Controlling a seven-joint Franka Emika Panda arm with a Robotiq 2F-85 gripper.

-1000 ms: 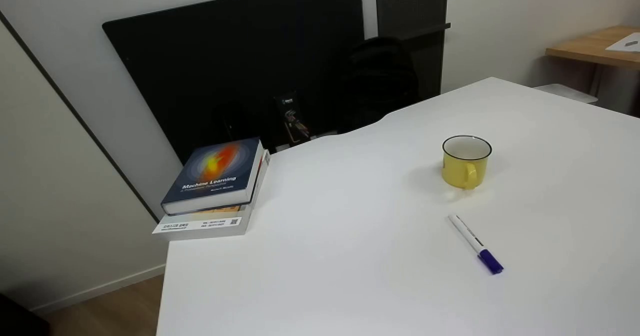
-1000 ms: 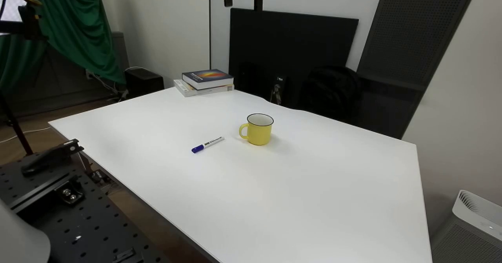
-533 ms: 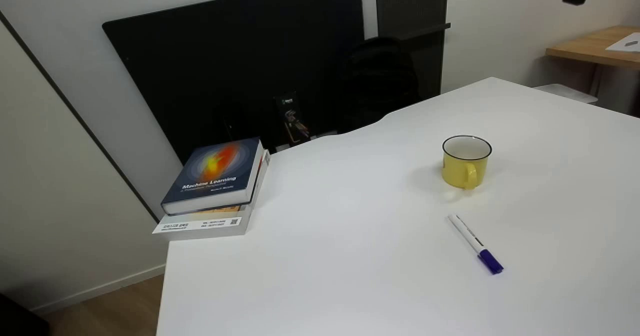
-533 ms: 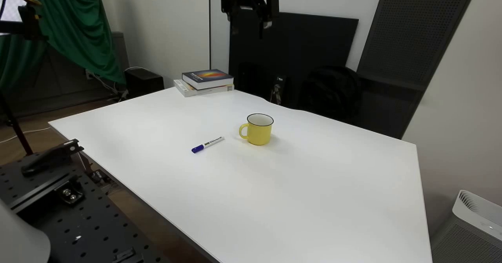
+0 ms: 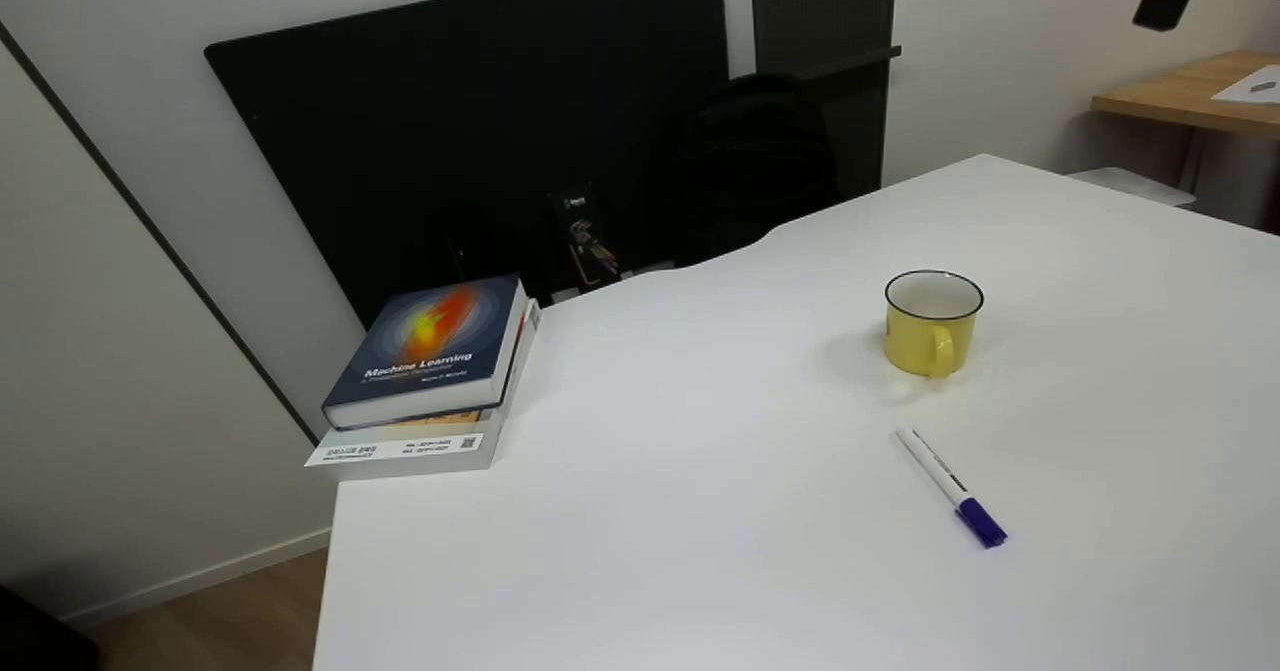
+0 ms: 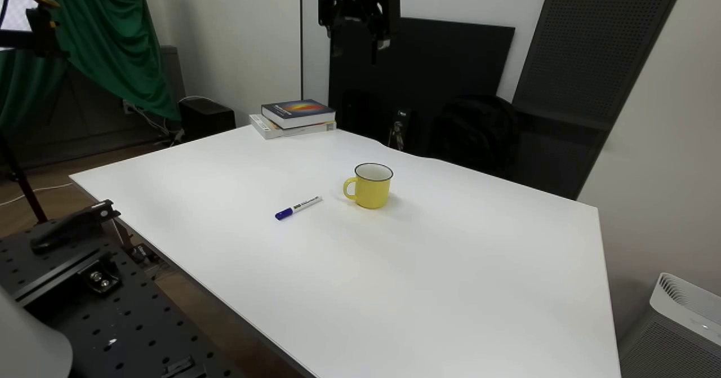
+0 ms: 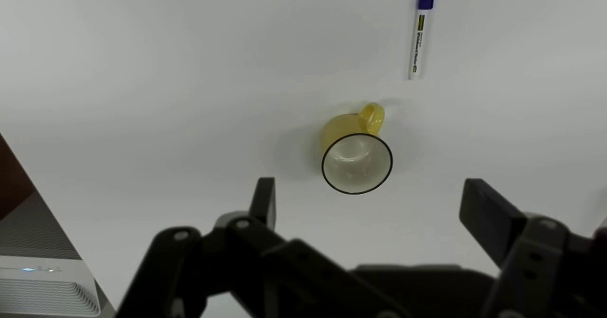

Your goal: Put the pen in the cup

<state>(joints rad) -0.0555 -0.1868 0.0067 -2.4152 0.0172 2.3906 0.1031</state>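
Observation:
The pen, white with a dark blue cap, lies flat on the white table in both exterior views point(image 5: 950, 486) point(image 6: 298, 208). It also shows at the top right of the wrist view point(image 7: 421, 31). The yellow cup stands upright beside the pen, its handle towards the pen's side point(image 5: 930, 341) point(image 6: 373, 192). In the wrist view the cup point(image 7: 356, 164) shows its open white inside, with nothing in it. My gripper point(image 7: 370, 197) is open and empty, high above the table. It shows at the top of an exterior view point(image 6: 356, 50) and is partly cut off in an exterior view point(image 5: 1218, 1).
Two stacked books point(image 5: 425, 361) lie at a table corner; they also show in an exterior view point(image 6: 298, 116). A white slatted appliance point(image 6: 676, 321) stands beyond the table edge and shows in the wrist view point(image 7: 47, 287). A dark backpack point(image 6: 479, 136) is behind the table.
My gripper has come down from above, entering at the upper right in an exterior view. The drop is smaller in the last half second. The pen and cup have not moved.

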